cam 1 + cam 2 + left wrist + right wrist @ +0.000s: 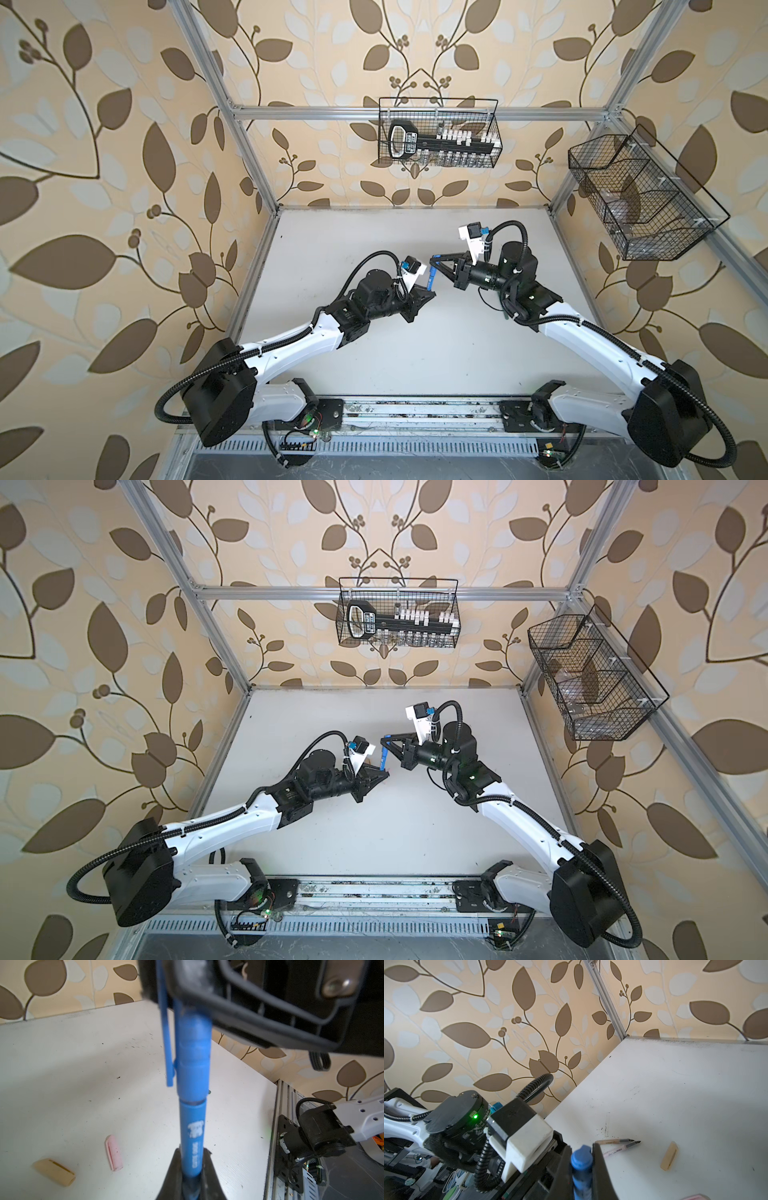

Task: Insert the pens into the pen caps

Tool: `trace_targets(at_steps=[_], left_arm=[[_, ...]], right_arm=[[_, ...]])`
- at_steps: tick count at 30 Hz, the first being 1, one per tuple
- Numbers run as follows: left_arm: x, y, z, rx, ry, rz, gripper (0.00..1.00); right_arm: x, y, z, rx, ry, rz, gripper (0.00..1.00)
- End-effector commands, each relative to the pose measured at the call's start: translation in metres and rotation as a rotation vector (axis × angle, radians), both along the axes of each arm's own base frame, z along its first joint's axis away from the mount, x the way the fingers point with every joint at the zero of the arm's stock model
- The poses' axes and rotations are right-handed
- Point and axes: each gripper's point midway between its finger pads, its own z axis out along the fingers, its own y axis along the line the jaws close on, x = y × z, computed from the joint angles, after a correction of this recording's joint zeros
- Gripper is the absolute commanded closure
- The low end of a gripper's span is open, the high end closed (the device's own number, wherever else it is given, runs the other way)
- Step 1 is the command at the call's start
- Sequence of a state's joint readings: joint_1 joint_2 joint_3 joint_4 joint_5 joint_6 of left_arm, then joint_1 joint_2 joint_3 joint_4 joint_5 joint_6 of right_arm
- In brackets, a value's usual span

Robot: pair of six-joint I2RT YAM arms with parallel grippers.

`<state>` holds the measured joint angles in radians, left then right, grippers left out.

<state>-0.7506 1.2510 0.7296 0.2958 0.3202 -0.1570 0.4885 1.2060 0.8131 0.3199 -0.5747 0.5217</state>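
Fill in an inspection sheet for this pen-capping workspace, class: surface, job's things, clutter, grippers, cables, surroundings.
Surface: white table, dark specks.
Job's things: blue cap nearly seated on blue pen; tan cap, pink cap, tan pen, pink pen lying loose.
Clutter: nothing seen.
Grippers: left gripper shut on blue pen; right gripper shut on blue cap.
Cables: black ribbed cables along both arms.
Surroundings: leaf wallpaper, metal frame, two wire baskets.

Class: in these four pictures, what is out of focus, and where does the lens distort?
Left wrist view: the blue pen shows fairly sharp print, the blue cap blurs toward its top. Right wrist view: that cap is fuzzy up close, the tan cap on the table crisper. In both top views the aluminium frame splays outward, wide-angle.
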Motion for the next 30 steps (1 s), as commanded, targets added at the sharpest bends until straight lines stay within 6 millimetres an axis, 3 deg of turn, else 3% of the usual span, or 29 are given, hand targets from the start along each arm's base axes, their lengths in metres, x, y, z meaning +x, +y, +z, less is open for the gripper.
trace_targets(at_steps=[1, 3, 5, 8, 12, 15, 19, 22, 23, 30], left_arm=[[0.02, 0.002, 0.153, -0.282, -0.366, 0.039, 1.0], [0.02, -0.004, 0.138, -0.226, -0.331, 0.015, 1.0], [0.018, -0.008, 0.118, -0.191, -0.291, -0.001, 0.83], [0.015, -0.009, 0.087, -0.162, -0.219, -0.004, 0.78], [0.01, 0.0, 0.053, -0.125, -0.145, 0.044, 0.5], [0.008, 0.02, 0.031, -0.09, -0.102, 0.13, 0.26], [0.015, 0.068, 0.014, 0.043, -0.061, 0.353, 0.02], [0.039, 0.126, 0.011, 0.146, -0.012, 0.674, 0.01], [0.044, 0.136, 0.007, 0.165, 0.024, 0.7, 0.01], [0.054, 0.141, -0.029, 0.245, 0.087, 0.671, 0.01]], right_arm=[[-0.034, 0.011, -0.069, -0.078, 0.287, 0.122, 1.0], [-0.026, 0.001, -0.057, -0.074, 0.271, 0.095, 1.0], [-0.019, -0.007, -0.044, -0.083, 0.244, 0.074, 1.0], [-0.005, -0.019, -0.028, -0.099, 0.217, 0.039, 1.0], [0.015, -0.039, -0.02, -0.129, 0.206, -0.03, 1.0], [0.028, -0.061, -0.024, -0.219, 0.208, -0.118, 1.0], [0.037, -0.097, -0.058, -0.464, 0.267, -0.27, 1.0], [0.04, -0.12, -0.092, -0.6, 0.339, -0.336, 1.0], [0.042, -0.128, -0.104, -0.638, 0.37, -0.356, 1.0], [0.046, -0.15, -0.171, -0.782, 0.517, -0.387, 1.0]])
